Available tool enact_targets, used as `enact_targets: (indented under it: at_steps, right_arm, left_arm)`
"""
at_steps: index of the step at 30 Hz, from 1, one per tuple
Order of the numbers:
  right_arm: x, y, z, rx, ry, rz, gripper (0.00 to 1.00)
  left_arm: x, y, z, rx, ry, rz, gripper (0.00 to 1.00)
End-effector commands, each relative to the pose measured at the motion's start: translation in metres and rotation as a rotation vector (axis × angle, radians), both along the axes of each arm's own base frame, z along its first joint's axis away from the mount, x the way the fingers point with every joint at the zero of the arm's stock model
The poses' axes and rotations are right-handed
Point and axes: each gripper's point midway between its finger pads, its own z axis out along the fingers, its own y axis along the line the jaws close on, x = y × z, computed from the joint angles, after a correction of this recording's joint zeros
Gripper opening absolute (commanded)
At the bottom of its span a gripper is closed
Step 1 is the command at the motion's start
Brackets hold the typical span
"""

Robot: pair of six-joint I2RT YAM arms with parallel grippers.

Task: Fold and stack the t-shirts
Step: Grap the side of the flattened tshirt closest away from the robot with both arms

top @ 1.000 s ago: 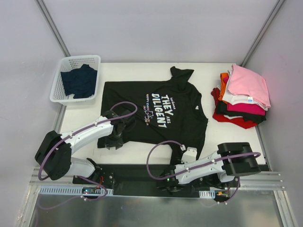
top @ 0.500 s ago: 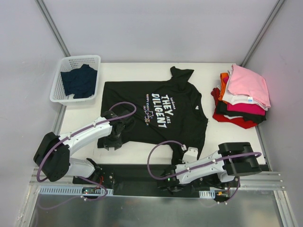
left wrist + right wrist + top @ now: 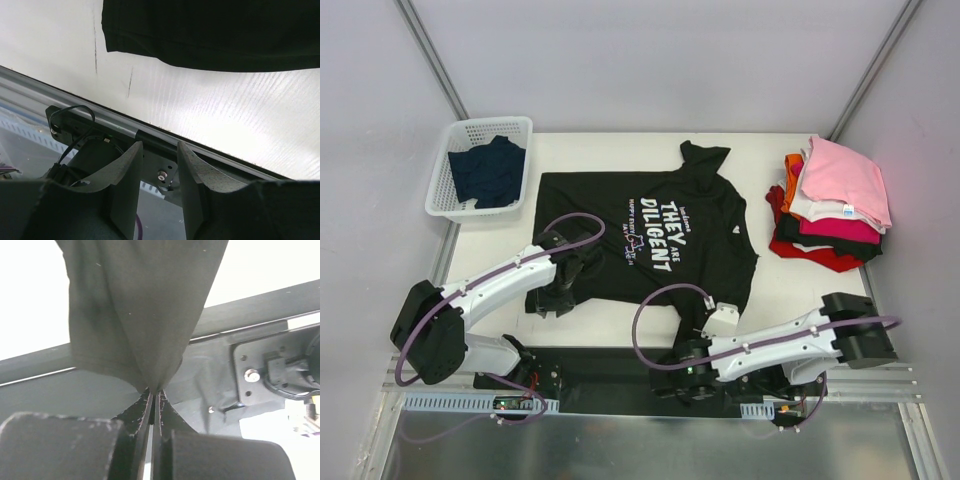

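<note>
Top view: even, diffuse overhead light, soft shadows, sharp focus. Left wrist view: glare washes the table (image 3: 240, 120); the black t-shirt (image 3: 225, 35) loses detail. Right wrist view: far background overexposed.

A white plastic lattice basket (image 3: 480, 127) sits at the far left corner of the pale, cream-coloured worktop (image 3: 610, 150), whose near edge is bordered by a black mounting plate (image 3: 610, 365) and a silver metal rail (image 3: 890, 382).
</note>
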Motion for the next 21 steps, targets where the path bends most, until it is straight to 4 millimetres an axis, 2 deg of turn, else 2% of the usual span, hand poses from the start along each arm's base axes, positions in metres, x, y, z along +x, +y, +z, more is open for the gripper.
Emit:
enact_targets:
  at_steps: [1,3,6,7,10,11,14,16,18,21]
  right_arm:
    - [0.028,-0.053,0.050,-0.039,-0.174,-0.218,0.01]
    - [0.031,-0.058,0.054,-0.045,-0.173,-0.208,0.01]
    - [0.036,-0.067,0.058,-0.050,-0.169,-0.193,0.01]
    - [0.038,-0.069,0.059,-0.047,-0.172,-0.191,0.01]
    - [0.042,-0.074,0.060,-0.044,-0.171,-0.173,0.01]
    - [0.043,-0.075,0.061,-0.036,-0.171,-0.167,0.01]
    - [0.048,-0.077,0.065,-0.041,-0.178,-0.134,0.01]
    - [0.054,-0.079,0.069,-0.040,-0.186,-0.111,0.01]
    - [0.058,-0.080,0.072,-0.035,-0.192,-0.096,0.01]
    - [0.064,-0.083,0.075,-0.044,-0.205,-0.069,0.01]
  left_arm:
    - [-0.005,0.006,0.010,0.020,-0.013,0.029,0.34]
    - [-0.012,0.011,0.008,0.044,0.007,0.045,0.34]
    - [-0.010,0.016,0.012,0.079,-0.018,0.089,0.30]
    - [-0.010,0.026,0.017,0.140,-0.022,0.098,0.30]
    - [-0.007,0.033,0.023,0.233,-0.021,0.128,0.33]
    - [-0.005,0.034,0.022,0.247,-0.013,0.120,0.38]
    - [0.002,0.034,0.018,0.307,0.012,0.102,0.41]
    - [0.006,0.034,0.016,0.335,0.014,0.095,0.51]
    - [0.015,0.032,0.011,0.319,-0.006,0.073,0.62]
    - [0.021,0.028,0.000,0.250,-0.018,0.084,0.66]
